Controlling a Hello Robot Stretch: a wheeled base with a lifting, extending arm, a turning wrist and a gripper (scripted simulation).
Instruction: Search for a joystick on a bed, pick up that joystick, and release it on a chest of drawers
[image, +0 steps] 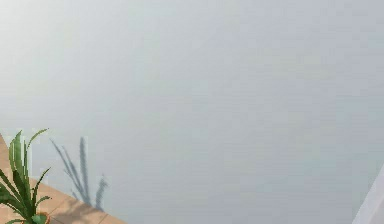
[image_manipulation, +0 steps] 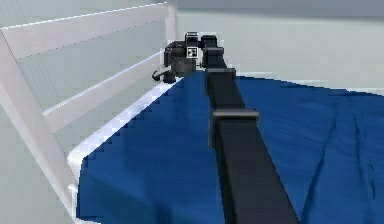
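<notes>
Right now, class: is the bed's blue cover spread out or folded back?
Spread out: the blue cover lies flat right up to the white bed frame, with no folded-back part visible.

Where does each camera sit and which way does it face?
Forward view: on the robot, facing ahead and slightly down at a grey wall, a plant at lower left.
Arm side view: on the robot's body, facing out over a bed with a white frame; arm and gripper stretch toward its head.
Shared: the pale strip at the forward view's right edge may be that frame.
</notes>
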